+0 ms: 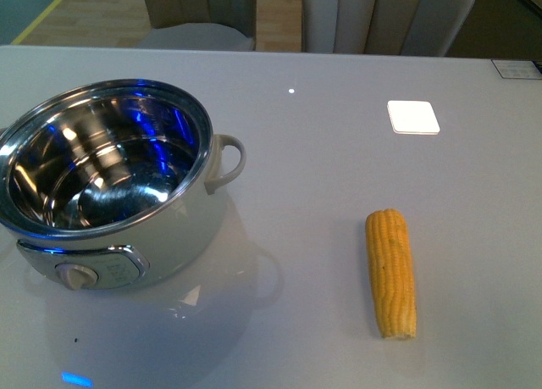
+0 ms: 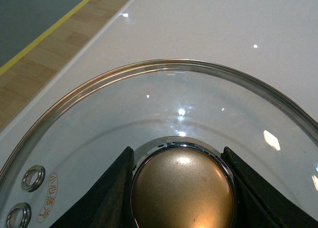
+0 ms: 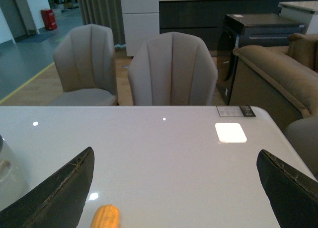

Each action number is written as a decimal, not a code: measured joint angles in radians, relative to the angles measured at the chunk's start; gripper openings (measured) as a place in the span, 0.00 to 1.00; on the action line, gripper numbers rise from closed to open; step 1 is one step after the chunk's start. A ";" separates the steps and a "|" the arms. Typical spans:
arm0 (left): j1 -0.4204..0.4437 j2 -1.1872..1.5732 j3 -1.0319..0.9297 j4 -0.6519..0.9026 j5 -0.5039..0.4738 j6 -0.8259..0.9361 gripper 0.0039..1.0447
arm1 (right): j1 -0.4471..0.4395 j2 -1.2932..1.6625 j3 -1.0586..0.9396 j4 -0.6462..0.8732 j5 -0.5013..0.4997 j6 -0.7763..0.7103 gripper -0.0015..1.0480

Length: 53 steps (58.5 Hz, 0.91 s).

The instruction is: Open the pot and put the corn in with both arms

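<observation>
Front view takes in much of the worktop (image 1: pixel 296 169) yet neither arm: the pot (image 1: pixel 182 228) stands at 9 o'clock with no lid, its beige dial panel (image 1: pixel 93 272) facing 6 o'clock and one loop handle (image 1: pixel 229 160) at its 3 o'clock side. Its steel bowl holds nothing but blue and white reflections. The corn (image 1: pixel 391 273) lies flat at 4 o'clock, its long axis running 12 to 6, well apart from the pot, with bare worktop all round it. A bright white square (image 1: pixel 413 116) sits at 2 o'clock, and two chairs (image 1: pixel 385 16) stand beyond the far edge. Only the left wrist view shows the glass lid (image 2: pixel 149 104): the left hand (image 2: pixel 178 156) is closed on its gold knob (image 2: pixel 181 190), a black finger (image 2: pixel 117 188) pressed against each side. Through the glass the worktop is visible; whether the lid rests on it or hangs above it I cannot tell. Past the lid's steel rim the worktop edge meets wooden floor marked with a yellow line (image 2: pixel 54 32). Right wrist view shows the right hand (image 3: pixel 175 153) spread wide and holding nothing, its fingers (image 3: pixel 64 188) far apart, with the corn's rounded tip (image 3: pixel 105 218) low between them, nearer one finger, and clear worktop reaching to the chairs.
</observation>
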 joint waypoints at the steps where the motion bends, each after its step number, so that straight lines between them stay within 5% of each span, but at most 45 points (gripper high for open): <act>1: -0.001 0.006 0.005 0.000 -0.001 0.000 0.43 | 0.000 0.000 0.000 0.000 0.000 0.000 0.92; 28: -0.014 0.092 0.071 -0.007 -0.024 -0.016 0.43 | 0.000 0.000 0.000 0.000 0.000 0.000 0.92; 44: -0.019 -0.045 -0.015 -0.009 -0.012 -0.051 0.95 | 0.000 0.000 0.000 0.000 0.000 0.000 0.92; 53: 0.005 -0.219 -0.112 -0.040 0.000 -0.077 0.94 | 0.000 0.000 0.000 0.000 0.000 0.000 0.92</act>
